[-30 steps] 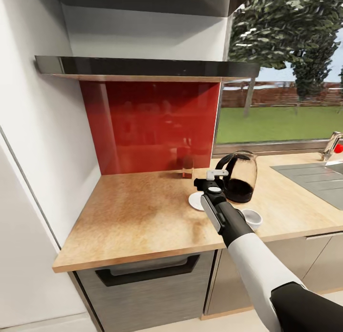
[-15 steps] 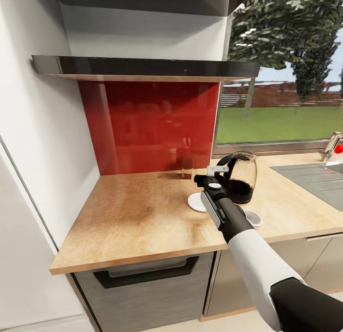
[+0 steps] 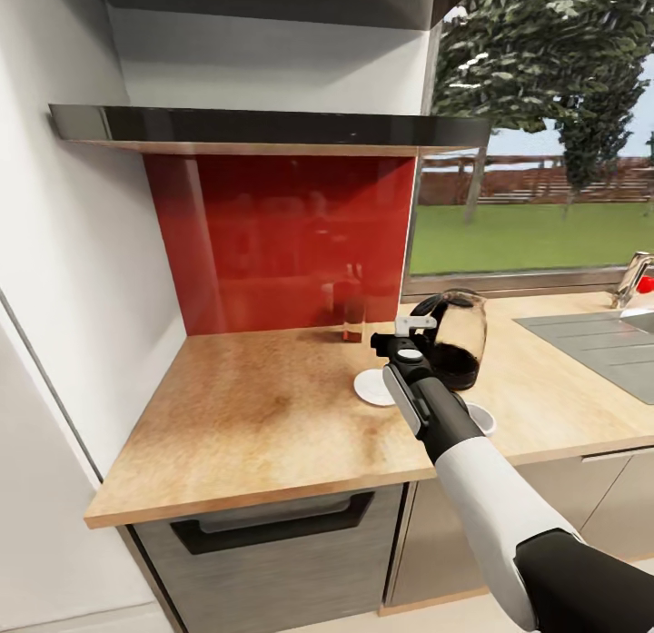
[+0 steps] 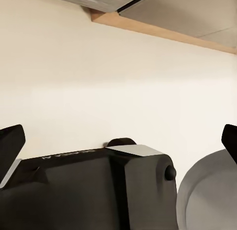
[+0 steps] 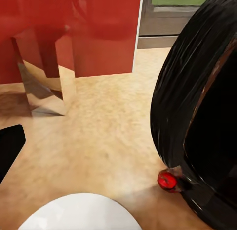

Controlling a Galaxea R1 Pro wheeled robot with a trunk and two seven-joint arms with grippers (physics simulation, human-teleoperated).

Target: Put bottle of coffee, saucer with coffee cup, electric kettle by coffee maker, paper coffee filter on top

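- Mostly the camera has moved: across the last second the whole head view slides sideways against the wall and cabinets, while the right arm and the things around it keep their places relative to one another.
- Long light-wood desk [image 3: 263,415] is the kitchen countertop, with a red glossy backsplash [image 3: 282,242] behind and a grey inset sink [image 3: 599,338] off to the right. Its left half lies bare, which I judge leaves room for the rest of the station.
- Glass jug with a dark round base [image 3: 457,338] stands near the back by the window. A red button shows low on it in the right wrist view [image 5: 167,180], so I take it for the electric kettle, which is to go next to the coffee maker.
- Black right claw [image 3: 392,344] hangs just beside that jug, above the desk. One finger [image 5: 10,148] sits far out to the side, so it reads as spread, with nothing pinched. The other finger is lost against the black base.
- Left claw [image 4: 120,138] is spread wide and holds nothing, low by the robot's own dark body.
- Small round flat white saucer [image 3: 371,386] lies under the right claw, close beside the electric kettle.
- Small white coffee cup [image 3: 483,420] sits on the desk half behind the forearm, not yet on the saucer. The forearm stands between the two.
- Small shiny metal holder [image 3: 351,313] stands against the backsplash, near the saucer but out of the way.
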